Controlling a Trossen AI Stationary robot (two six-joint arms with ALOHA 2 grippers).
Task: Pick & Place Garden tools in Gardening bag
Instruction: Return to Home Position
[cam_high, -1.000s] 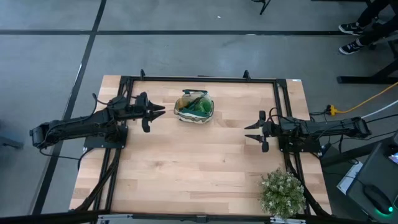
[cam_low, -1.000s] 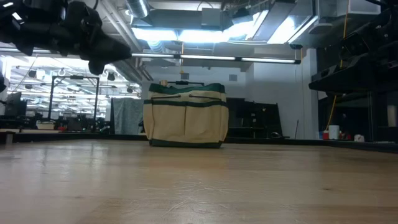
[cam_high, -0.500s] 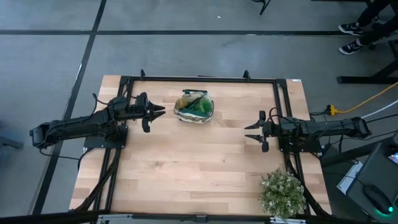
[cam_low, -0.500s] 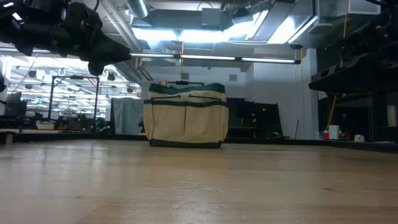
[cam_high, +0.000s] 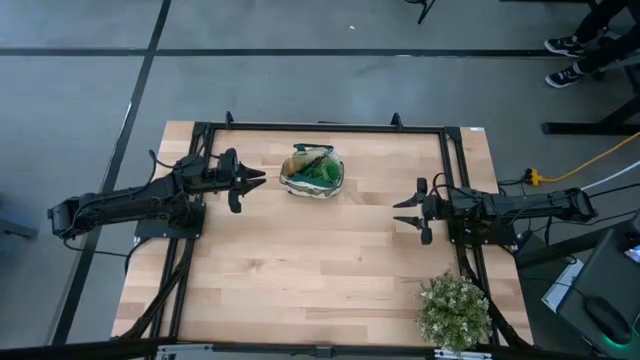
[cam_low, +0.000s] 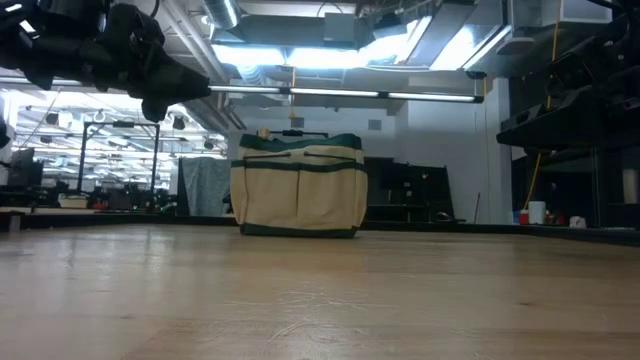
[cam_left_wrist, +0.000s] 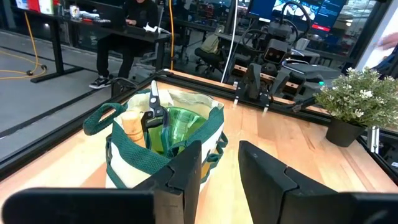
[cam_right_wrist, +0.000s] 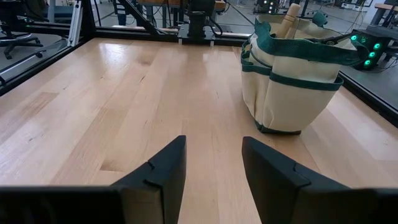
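The cream canvas gardening bag (cam_high: 313, 172) with dark green trim stands upright on its base at the table's far middle; it also shows in the low view (cam_low: 299, 186). Inside it stand a wooden handle (cam_left_wrist: 132, 126), black pruning shears (cam_left_wrist: 153, 109) and the translucent green spray bottle (cam_left_wrist: 179, 126). My left gripper (cam_high: 260, 180) hangs open and empty in the air just left of the bag. My right gripper (cam_high: 398, 212) is open and empty near the table's right side, pointing toward the bag (cam_right_wrist: 292, 74).
A bushy potted plant (cam_high: 455, 310) stands at the table's near right corner. A black frame (cam_high: 320, 126) runs along the table's far and side edges. Bare wood (cam_high: 310, 270) lies between the arms and toward the near edge. A person sits beyond the table in the left wrist view (cam_left_wrist: 134, 25).
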